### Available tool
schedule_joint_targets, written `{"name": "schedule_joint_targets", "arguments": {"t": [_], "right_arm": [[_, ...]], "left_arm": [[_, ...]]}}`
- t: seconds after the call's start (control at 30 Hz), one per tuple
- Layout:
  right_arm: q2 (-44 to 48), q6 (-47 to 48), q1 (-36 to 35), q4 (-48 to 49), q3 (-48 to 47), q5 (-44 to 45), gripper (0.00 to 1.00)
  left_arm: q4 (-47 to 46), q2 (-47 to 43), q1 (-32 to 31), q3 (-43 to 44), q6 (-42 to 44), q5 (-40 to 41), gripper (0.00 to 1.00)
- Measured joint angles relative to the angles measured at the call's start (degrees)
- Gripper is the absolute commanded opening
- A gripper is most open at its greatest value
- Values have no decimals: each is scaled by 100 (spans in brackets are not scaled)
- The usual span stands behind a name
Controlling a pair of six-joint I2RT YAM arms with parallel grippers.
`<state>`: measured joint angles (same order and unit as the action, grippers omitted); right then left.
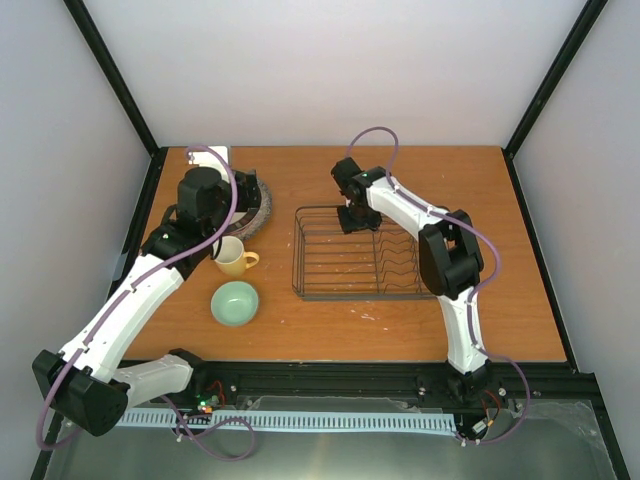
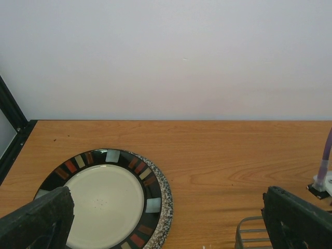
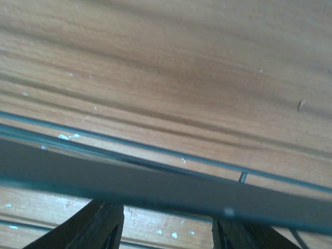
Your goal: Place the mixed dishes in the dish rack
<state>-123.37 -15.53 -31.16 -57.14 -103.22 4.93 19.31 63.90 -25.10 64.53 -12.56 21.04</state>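
Observation:
The cream plate with a dark striped rim lies on top of a plate with a speckled grey rim at the table's back left. My left gripper hovers over their right edge, open and empty. A yellow mug and a mint-green bowl stand in front of the plates. The black wire dish rack sits mid-table with nothing in it. My right gripper hangs at the middle of the rack's far side, jaws partly apart. The rack's rim wire runs across in front of its fingers.
The plate stack is mostly hidden under my left arm in the top view. A corner of the rack shows beside my left gripper's right finger. Black frame posts stand at the table's back corners.

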Motion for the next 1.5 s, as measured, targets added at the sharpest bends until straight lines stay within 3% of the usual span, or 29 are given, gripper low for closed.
{"name": "schedule_joint_targets", "arguments": {"t": [0.7,0.97,1.3,1.43,1.5], "right_arm": [[-828,420,-2,-350,-1357,7,50],[-1078,546,-2,-343,-1556,-260,51],[-1095,673,-74,-286,-1561,-446,51],[-1095,675,-155,-278,-1556,-450,53],[-1093,673,-212,-280,-1554,-393,55]], "left_arm": [[11,0,142,-33,0,-94,100],[162,2,1484,-116,-63,-1624,100],[468,48,2688,-162,7,-3589,99],[684,170,3206,-197,166,-4166,92],[815,271,3348,-199,245,-4343,82]]}}
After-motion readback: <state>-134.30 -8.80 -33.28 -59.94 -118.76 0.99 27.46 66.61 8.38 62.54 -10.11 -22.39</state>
